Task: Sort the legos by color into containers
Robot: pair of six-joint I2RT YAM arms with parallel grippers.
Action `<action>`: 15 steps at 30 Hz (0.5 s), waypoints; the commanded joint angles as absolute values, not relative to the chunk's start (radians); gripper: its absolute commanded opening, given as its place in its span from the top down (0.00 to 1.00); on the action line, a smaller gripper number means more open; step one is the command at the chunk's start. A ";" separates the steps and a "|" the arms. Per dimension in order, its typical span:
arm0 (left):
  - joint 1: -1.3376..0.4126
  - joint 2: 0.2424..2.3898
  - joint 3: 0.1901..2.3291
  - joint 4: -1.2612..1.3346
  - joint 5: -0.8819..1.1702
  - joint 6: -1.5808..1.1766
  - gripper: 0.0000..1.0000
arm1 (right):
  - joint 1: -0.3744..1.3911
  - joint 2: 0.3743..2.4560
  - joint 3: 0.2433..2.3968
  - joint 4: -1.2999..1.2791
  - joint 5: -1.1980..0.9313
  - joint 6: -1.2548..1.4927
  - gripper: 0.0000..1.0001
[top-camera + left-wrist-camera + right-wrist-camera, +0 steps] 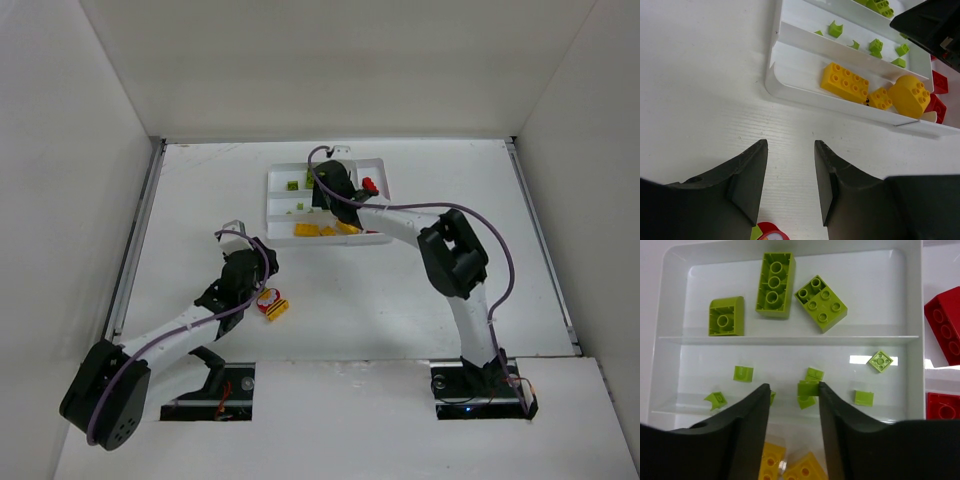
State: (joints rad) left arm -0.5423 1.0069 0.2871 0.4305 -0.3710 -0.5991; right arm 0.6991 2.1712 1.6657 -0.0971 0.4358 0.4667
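The white tray (pixel 271 200) holds sorted legos. In the right wrist view, three large green bricks (pixel 775 284) lie in the far slot, several tiny green pieces (pixel 743 373) in the middle slot, yellow bricks (pixel 771 461) in the near slot and red bricks (pixel 945 325) in the crosswise slot. My right gripper (pixel 794 387) hovers open over the middle slot; a small green piece (pixel 808 388) touches its right finger. My left gripper (pixel 790 150) is open and empty over bare table. A red-and-yellow clump (pixel 272 307) lies just below it in the top external view.
The left wrist view shows the tray's near rim (pixel 790 92) ahead of the fingers, with yellow bricks (pixel 845 82) behind it, and the clump's red and green edge (pixel 767 232) at the bottom. White walls enclose the table on three sides.
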 commanded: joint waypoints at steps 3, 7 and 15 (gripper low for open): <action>-0.539 1.014 0.288 0.482 -0.382 -0.586 0.61 | 0.689 2.079 1.691 -0.058 0.433 0.417 0.43; -0.536 1.017 0.288 0.482 -0.382 -0.586 0.60 | 0.696 1.993 1.594 -0.016 0.434 0.391 0.42; -0.535 1.022 0.284 0.491 -0.382 -0.591 0.60 | 0.639 2.069 1.614 0.017 0.411 0.377 0.44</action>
